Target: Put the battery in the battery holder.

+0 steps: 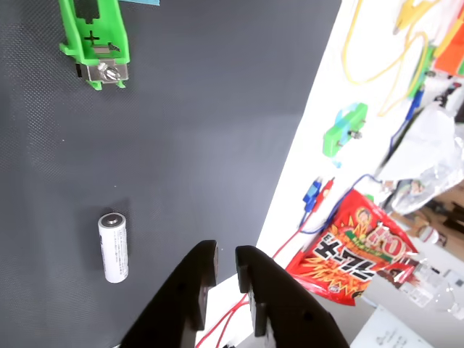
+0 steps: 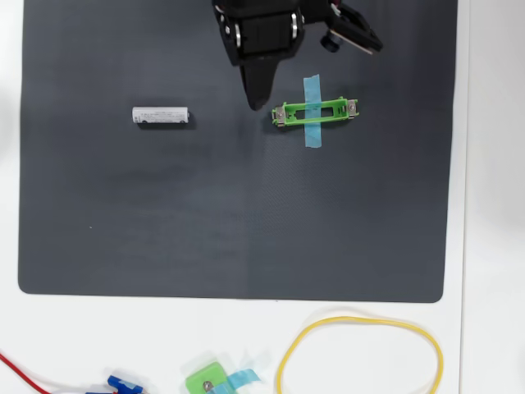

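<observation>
The battery point(image 2: 161, 116), a small silver-white cylinder, lies flat on the black mat point(image 2: 164, 230), left of my gripper in the overhead view. In the wrist view the battery point(image 1: 113, 248) lies just left of my fingertips. The battery holder point(image 2: 287, 114), a long green frame with end screws, is held down by a light-blue tape strip point(image 2: 312, 135) and lies just right of my gripper point(image 2: 256, 100). In the wrist view one end of the holder point(image 1: 116, 32) shows at the top left and looks empty. My gripper point(image 1: 226, 251) hovers between them, jaws nearly together and holding nothing.
Off the mat on the white table lie a small squarish green piece with blue tape point(image 2: 209, 381), a yellow cable loop point(image 2: 361, 320) and red wires point(image 2: 20, 371). In the wrist view a red snack bag point(image 1: 355, 246) and clutter lie to the right.
</observation>
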{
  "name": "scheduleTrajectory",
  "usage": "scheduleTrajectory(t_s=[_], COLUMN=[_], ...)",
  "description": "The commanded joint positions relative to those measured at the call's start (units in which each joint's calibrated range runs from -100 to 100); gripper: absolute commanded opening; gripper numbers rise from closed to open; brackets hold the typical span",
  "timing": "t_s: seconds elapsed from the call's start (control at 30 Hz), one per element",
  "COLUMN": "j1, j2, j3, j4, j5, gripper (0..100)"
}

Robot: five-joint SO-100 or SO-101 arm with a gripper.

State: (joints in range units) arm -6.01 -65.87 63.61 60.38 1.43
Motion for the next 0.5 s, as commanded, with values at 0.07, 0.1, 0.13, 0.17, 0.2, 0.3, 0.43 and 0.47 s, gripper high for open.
scheduleTrajectory(t_s=[0.07, 0.1, 0.13, 0.17, 0.2, 0.3, 0.43, 0.47], j1=[2.9, 4.1, 6.0, 7.9, 9.8, 14.2, 15.2, 15.5], j2=[16.9, 19.4, 21.8, 24.3, 26.8, 34.6, 43.4, 45.1], j3=[-14.8, -16.2, -17.4, -18.6, -19.6, -22.3, -24.1, -24.2], j4=[0.6, 0.7, 0.8, 1.4, 2.2, 4.3, 6.4, 6.8], j5=[1.0, 1.5, 2.0, 2.3, 2.6, 2.7, 4.2, 4.5], gripper=[0, 0, 0, 0, 0, 0, 0, 0])
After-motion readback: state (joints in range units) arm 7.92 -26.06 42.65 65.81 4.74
